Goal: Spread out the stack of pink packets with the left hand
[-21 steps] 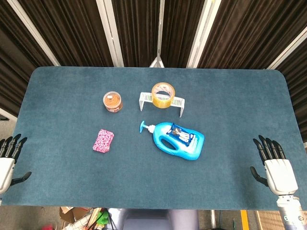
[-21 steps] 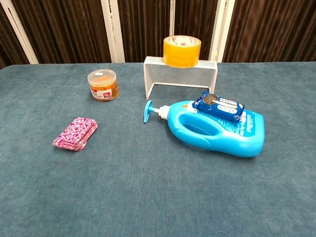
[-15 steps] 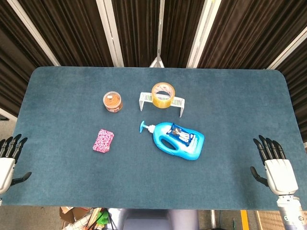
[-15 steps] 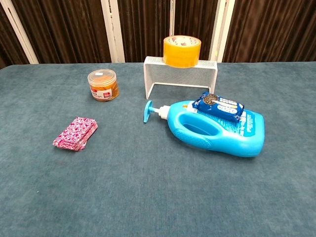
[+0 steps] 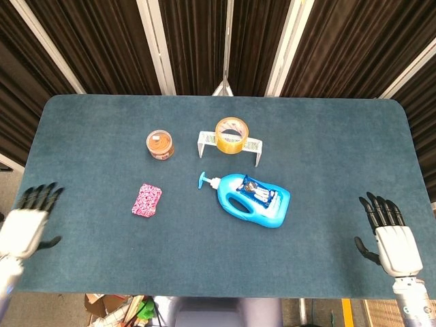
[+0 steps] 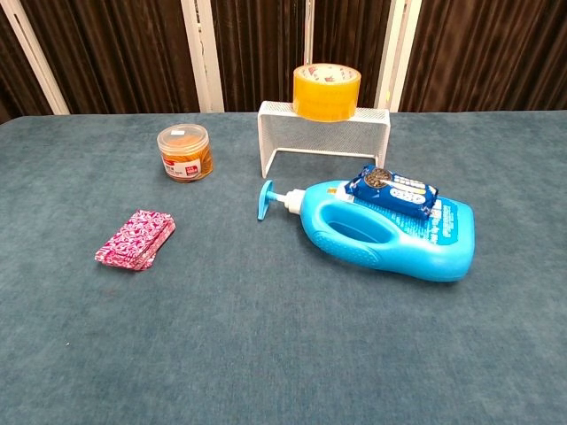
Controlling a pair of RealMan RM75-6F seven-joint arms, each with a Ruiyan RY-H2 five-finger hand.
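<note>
Left hand point(image 5: 25, 225) hung at lower left, fingers spread, empty. Right hand point(image 5: 390, 237) likewise at lower right. Packets point(image 5: 146, 199) lay stacked left of centre, well apart from both; bottle point(image 5: 249, 198) to their right.

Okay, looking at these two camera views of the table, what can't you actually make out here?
- Left hand: blurred in the head view, so how its fingers lie is unclear; absent from the chest view.
- Right hand: only at the head view's lower edge, absent from the chest view.
- Pink packets: stacked, so their count can't be told.
- Jar label: too small to read.
- Blue bottle label: partly covered by the dark blue packet.
</note>
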